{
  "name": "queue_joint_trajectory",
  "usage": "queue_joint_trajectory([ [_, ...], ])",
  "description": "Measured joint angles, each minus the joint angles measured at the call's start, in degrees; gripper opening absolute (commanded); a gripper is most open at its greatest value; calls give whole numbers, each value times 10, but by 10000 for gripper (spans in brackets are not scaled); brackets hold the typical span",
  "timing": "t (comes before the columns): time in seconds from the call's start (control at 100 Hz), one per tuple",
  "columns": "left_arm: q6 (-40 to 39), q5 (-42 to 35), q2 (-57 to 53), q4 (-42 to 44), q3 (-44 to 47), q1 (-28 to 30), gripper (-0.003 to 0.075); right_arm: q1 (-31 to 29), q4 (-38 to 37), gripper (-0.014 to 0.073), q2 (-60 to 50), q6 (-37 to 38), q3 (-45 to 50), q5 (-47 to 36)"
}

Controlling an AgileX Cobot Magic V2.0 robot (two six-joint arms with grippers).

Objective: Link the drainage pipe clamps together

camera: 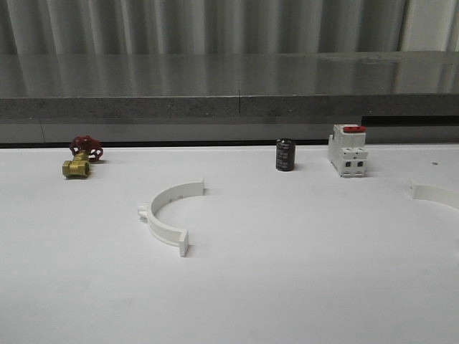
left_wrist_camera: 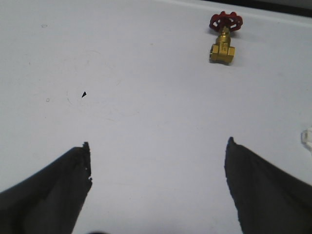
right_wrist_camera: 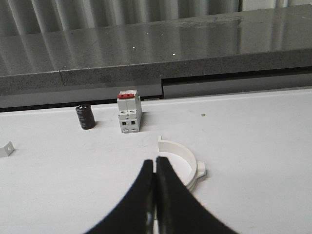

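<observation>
Left gripper [left_wrist_camera: 158,165] spread wide over bare table [camera: 287,287]. One clamp half [camera: 169,213] lower-centre-left, second half [camera: 434,193] at right edge, well apart. Right gripper [right_wrist_camera: 155,168] pinched closed, empty; risks shoving second half off-line.

I see two white half-ring clamps lying well apart on the white worktop. The left clamp [camera: 166,215] lies flat, left of centre, its open side facing right, with flat flanges at both ends and a small tab on its outer curve. The right clamp [right_wrist_camera: 181,161] lies at the right edge, also flat, with a tab on its outer curve.
</observation>
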Motion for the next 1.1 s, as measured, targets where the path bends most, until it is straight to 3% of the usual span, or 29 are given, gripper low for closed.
queue_joint_trajectory([
  [0.39,31,50,-221,-2,81,0,541,0,0,-69,0,0,0,0],
  [0.53,58,59,-263,-2,100,0,412,0,0,-69,0,0,0,0],
  [0.77,68,60,-287,-4,112,0,-20,0,0,-69,0,0,0,0],
  [1.1,70,61,-287,2,112,0,-20,0,0,-69,0,0,0,0],
])
